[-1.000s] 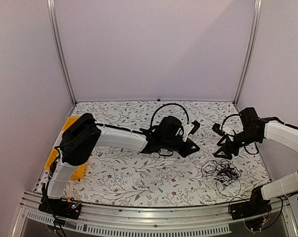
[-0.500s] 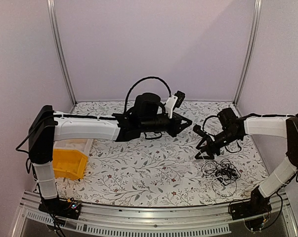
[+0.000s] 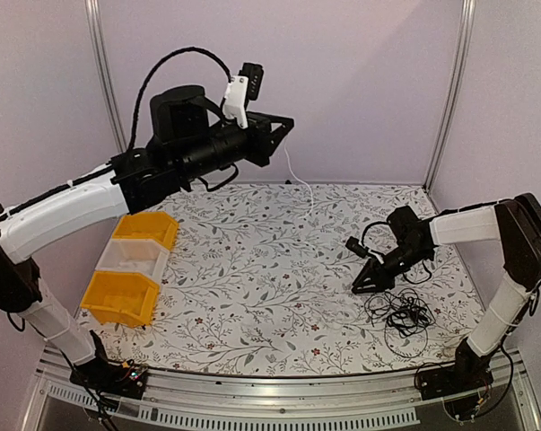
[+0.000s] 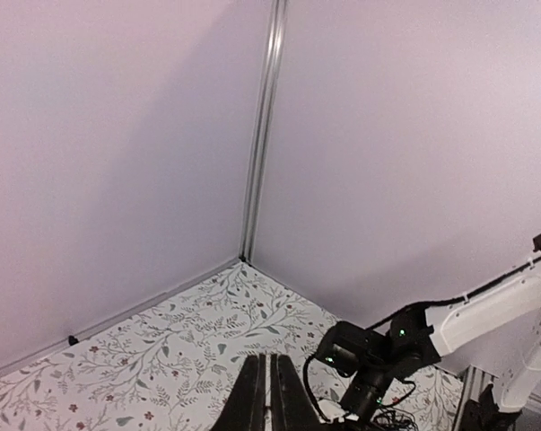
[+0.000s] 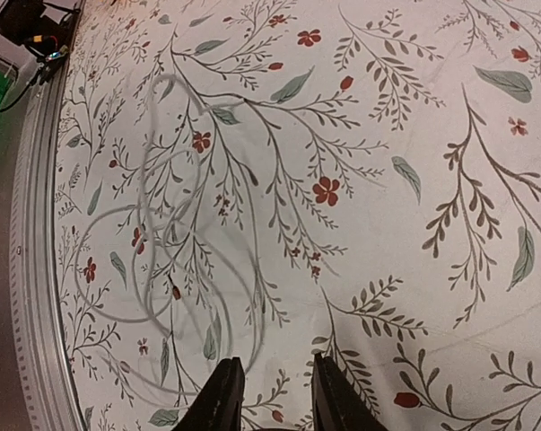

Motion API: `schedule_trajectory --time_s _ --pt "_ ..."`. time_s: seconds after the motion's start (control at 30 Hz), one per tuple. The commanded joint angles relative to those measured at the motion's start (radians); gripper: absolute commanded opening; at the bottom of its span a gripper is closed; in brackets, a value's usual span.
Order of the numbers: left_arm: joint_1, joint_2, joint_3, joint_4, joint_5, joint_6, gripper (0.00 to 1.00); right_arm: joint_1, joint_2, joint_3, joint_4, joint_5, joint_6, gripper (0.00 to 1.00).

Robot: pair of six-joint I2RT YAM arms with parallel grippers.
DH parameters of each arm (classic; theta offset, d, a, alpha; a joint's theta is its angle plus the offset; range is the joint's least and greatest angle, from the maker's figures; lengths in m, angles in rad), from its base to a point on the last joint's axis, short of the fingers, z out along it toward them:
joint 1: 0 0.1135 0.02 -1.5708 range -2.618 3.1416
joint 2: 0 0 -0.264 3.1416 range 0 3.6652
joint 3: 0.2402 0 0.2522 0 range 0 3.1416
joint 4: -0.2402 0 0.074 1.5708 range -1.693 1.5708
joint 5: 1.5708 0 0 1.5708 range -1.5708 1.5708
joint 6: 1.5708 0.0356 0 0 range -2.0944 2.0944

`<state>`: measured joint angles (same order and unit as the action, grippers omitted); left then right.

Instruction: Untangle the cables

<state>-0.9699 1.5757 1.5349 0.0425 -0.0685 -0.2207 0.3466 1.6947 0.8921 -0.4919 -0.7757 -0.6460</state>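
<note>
I am holding the left gripper (image 3: 290, 124) high over the far side of the floral-patterned table (image 3: 252, 296), its fingers pinching a thin white cord (image 3: 299, 180), while the right gripper (image 3: 360, 285), fingers slightly spread and empty, is hanging just left of the loose bundle of thin black cables (image 3: 400, 312) lying near-right.

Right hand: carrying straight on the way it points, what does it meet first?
Probably the floral table cover just ahead of the right hand, which tilts downward. The cables lie off to one side, out of that line.

The tabletop (image 3: 252, 305) is white with grey-green leaves and red flowers. The cables (image 3: 400, 314) are black, the nearest bin (image 3: 134, 311) yellow.
</note>
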Motion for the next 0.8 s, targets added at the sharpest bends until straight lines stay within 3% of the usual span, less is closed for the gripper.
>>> schedule_trajectory --time_s 0.0,0.17,0.27,0.47,0.63,0.77 --pt "0.062 -0.078 0.110 -0.189 -0.143 0.104 0.00 0.002 0.029 0.007 0.017 0.076 0.008 0.26" --pt "0.084 -0.103 0.192 -0.263 -0.164 0.160 0.00 0.001 0.072 0.018 0.018 0.139 0.019 0.19" --pt "0.085 -0.110 0.173 -0.266 -0.149 0.161 0.00 0.001 0.056 0.031 0.012 0.122 0.021 0.20" --pt "0.085 -0.104 0.143 -0.308 -0.169 0.149 0.00 0.000 -0.022 0.038 0.017 0.154 0.013 0.36" --pt "0.089 -0.115 0.120 -0.372 -0.223 0.120 0.00 0.001 -0.091 0.041 -0.012 0.179 0.002 0.65" --pt "0.093 -0.149 0.069 -0.411 -0.268 0.075 0.00 0.000 -0.156 0.034 -0.026 0.217 -0.011 0.73"
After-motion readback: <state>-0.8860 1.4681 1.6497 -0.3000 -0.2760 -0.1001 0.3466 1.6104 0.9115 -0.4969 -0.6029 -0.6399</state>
